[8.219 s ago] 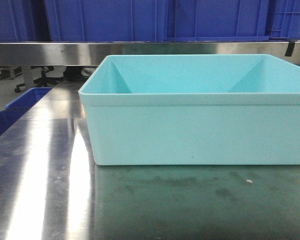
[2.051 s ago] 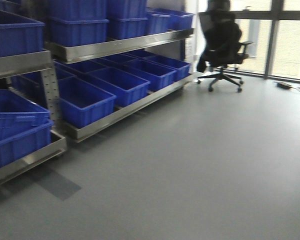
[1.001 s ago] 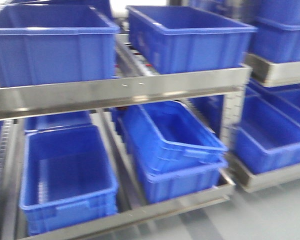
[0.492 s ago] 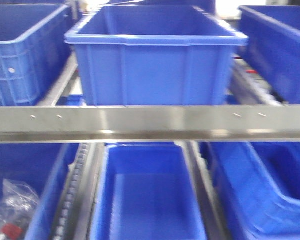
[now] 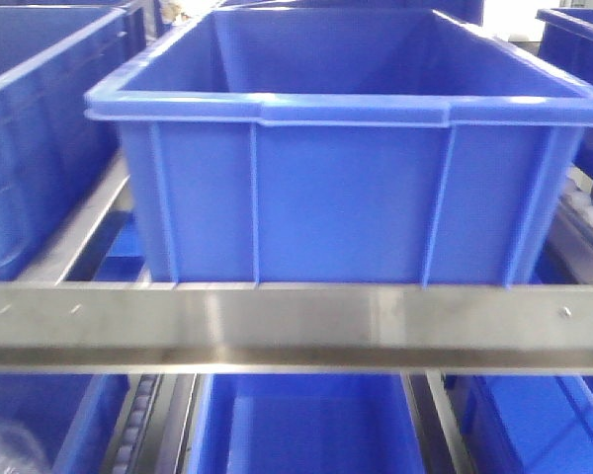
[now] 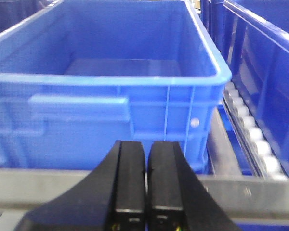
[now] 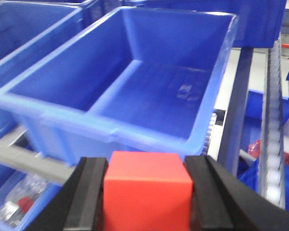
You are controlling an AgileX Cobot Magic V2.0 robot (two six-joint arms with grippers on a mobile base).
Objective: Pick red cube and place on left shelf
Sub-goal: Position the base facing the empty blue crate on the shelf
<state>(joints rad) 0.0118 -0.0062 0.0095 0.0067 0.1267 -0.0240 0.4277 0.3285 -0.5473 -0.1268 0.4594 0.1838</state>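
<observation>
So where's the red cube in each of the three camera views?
Front view: not in it.
Left wrist view: not in it; only the shut left pincer shows.
Right wrist view: bottom centre, the red cube held in the right pincer.
Shared landmark: the steel front rail of the left shelf, blue crate behind it.

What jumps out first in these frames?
The red cube stands out first, clamped in the right gripper just short of an open blue crate. The front view is dominated by a big blue crate sitting on the shelf behind its steel front rail. The left gripper is shut on nothing, facing another crate.
</observation>
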